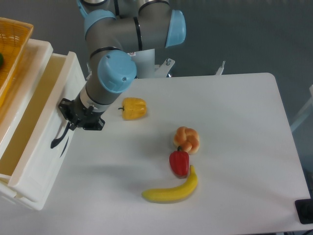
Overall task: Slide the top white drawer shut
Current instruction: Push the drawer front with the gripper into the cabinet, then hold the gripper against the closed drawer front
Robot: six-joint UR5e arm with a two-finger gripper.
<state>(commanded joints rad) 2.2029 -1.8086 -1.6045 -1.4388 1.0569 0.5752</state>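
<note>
Shown at far left, the top white drawer (41, 147) stands partly pulled out of its cabinet, its pale interior still exposed along a narrow strip and its front panel facing the table (234, 122). On that front sits the curved black handle (59, 139), dark against the white plastic. The gripper (73, 116) of the arm (115, 54) is pressed up to the upper part of the drawer front, right at the top end of the handle; its black fingers merge with the handle in this view, so whether the jaws are apart, together or clamped on the handle cannot be told. Above the drawer, at the upper left corner, the yellow woven basket (12, 49) rests on the cabinet top, cut off by the frame edge. On the table, a yellow pepper (133, 108) lies just beside the arm's wrist. Nearer the middle, a knotted bread roll (186, 139) touches a red pepper (179, 162) below it, and a banana (171, 189) curves under the red pepper, its tip meeting the pepper's lower side.
</note>
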